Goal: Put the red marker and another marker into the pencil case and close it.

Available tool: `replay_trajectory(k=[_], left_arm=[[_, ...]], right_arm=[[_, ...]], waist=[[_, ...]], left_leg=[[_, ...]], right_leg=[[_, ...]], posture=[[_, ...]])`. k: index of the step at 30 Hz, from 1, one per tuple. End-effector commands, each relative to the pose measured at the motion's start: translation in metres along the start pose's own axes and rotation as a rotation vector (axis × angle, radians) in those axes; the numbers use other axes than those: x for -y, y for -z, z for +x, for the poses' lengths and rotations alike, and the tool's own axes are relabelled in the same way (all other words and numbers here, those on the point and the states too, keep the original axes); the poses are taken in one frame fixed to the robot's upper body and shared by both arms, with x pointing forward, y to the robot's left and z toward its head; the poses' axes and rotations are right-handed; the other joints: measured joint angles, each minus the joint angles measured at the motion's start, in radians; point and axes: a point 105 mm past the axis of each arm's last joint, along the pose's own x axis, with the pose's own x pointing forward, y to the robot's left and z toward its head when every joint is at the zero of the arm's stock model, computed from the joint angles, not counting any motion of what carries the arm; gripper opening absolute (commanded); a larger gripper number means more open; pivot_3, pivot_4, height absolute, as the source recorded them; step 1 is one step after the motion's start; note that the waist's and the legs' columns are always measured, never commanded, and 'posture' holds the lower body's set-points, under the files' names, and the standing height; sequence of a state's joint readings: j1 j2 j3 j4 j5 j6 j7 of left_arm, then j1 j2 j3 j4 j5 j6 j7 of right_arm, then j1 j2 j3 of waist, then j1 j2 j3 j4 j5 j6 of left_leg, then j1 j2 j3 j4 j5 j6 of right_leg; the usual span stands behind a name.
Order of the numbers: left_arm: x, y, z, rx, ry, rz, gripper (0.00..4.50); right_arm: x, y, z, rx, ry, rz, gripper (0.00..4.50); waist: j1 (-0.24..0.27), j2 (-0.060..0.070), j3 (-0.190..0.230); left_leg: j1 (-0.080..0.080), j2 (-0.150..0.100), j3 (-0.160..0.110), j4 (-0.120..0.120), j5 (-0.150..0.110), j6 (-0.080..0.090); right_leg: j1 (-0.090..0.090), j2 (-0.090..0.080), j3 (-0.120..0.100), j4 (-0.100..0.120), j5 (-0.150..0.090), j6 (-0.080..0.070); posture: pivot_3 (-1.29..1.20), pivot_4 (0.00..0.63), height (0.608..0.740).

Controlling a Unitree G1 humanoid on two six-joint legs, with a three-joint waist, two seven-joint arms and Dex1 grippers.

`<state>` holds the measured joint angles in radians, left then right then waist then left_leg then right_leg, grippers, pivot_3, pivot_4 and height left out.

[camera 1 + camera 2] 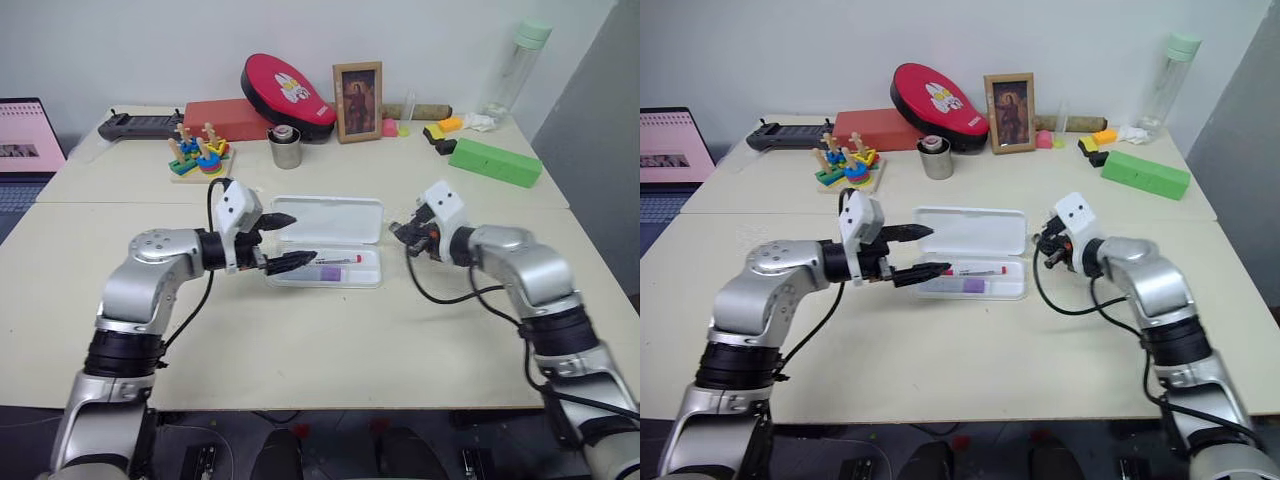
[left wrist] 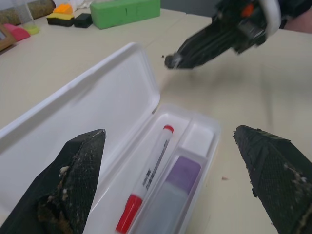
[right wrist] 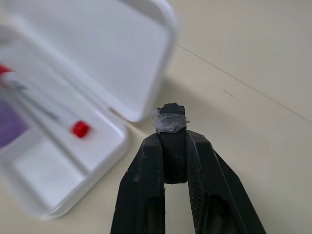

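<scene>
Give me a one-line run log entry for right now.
red marker + lavender block: in pencil case | lid: open | left gripper: open over case | right gripper: shut, beside case

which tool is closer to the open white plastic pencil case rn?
Left. The left tool hangs open over the left end of the white plastic pencil case; the right tool is shut on a small dark cylinder, just off its right end.

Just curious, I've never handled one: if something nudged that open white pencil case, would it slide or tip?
The pencil case would probably slide, not tip: it lies flat and low on the smooth table. It looks like thin plastic, so likely light. Its open lid would probably swing on its hinge.
</scene>
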<state>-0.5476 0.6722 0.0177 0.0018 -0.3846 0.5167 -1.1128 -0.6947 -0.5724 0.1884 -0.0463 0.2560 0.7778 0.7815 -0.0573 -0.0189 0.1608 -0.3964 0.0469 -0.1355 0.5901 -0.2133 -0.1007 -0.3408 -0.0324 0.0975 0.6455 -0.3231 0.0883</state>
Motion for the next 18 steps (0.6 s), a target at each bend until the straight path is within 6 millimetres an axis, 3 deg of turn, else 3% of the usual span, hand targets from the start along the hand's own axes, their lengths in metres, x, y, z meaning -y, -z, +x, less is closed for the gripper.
replay_trajectory(k=[1,8,18], left_arm=[[0.005,-0.012,-0.014,0.017,0.045,0.049,4.5],[0.008,-0.005,-0.027,-0.052,0.077,0.073,4.5],[0.01,-0.005,-0.026,-0.052,0.072,0.074,4.5]], right_arm=[[-0.024,-0.021,-0.003,0.037,-0.192,-0.122,0.27],[-0.041,-0.004,0.021,-0.066,-0.283,-0.165,0.27],[-0.039,0.009,0.034,-0.117,-0.268,-0.167,0.27]], waist=[[0.0,0.0,0.0],[0.001,0.0,0.0],[0.002,0.0,0.0]], left_leg=[[0.0,0.0,0.0,0.0,0.0,0.0],[0.0,0.0,0.0,0.0,0.0,0.0],[0.0,0.0,0.0,0.0,0.0,0.0]], right_leg=[[0.0,0.0,0.0,0.0,0.0,0.0],[0.0,0.0,0.0,0.001,0.0,0.0],[-0.001,0.0,0.0,0.001,0.0,0.0]], posture=[[0.0,0.15,0.74],[0.0,0.15,0.74],[0.0,0.15,0.74]])
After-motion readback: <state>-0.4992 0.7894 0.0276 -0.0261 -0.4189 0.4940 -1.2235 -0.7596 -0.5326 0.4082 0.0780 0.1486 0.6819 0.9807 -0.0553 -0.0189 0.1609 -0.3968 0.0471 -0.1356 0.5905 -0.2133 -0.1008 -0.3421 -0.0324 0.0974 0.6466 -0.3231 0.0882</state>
